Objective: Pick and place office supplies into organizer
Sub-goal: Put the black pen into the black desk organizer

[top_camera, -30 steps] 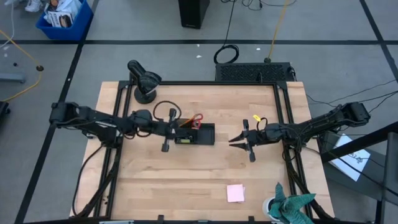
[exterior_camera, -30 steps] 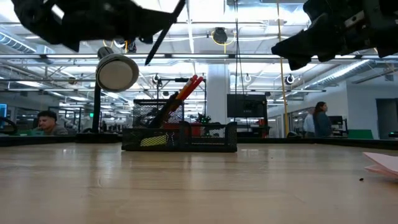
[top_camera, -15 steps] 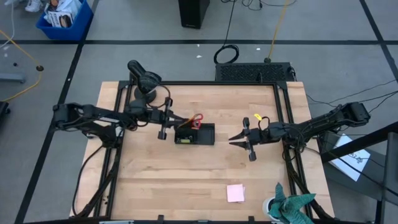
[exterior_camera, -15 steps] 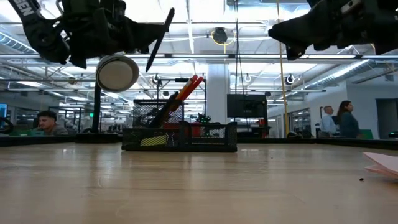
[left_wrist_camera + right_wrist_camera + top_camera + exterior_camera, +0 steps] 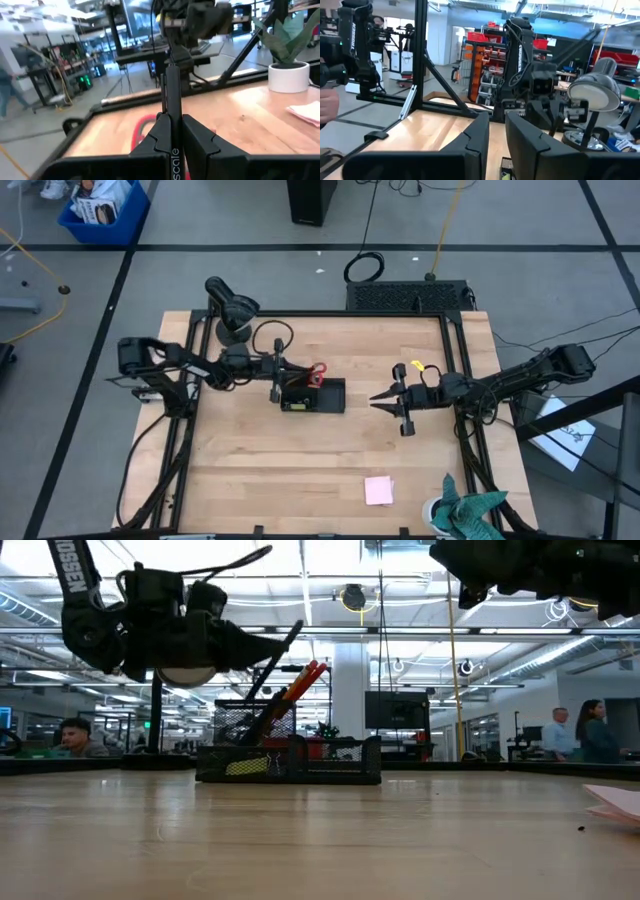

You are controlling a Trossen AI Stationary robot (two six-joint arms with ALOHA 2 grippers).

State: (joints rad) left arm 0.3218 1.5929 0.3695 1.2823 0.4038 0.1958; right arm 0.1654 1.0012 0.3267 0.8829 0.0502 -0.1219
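The left gripper (image 5: 170, 131) pinches a thin black pen (image 5: 172, 95) between closed fingers, poised just above the organizer (image 5: 318, 397) mid-table, where red-handled scissors (image 5: 315, 372) already stand; to seat the pen well, I judge, tip it upright over the tall mesh compartment, lower, then release; the right gripper (image 5: 377, 397), empty and slightly parted, hovers apart beside it; the pink sticky-note pad (image 5: 378, 490) waits near the front edge.

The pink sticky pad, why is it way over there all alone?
The pink sticky pad lies alone near the table's front edge, far from the organizer. It hasn't been put away yet; nothing looks spilled or broken.
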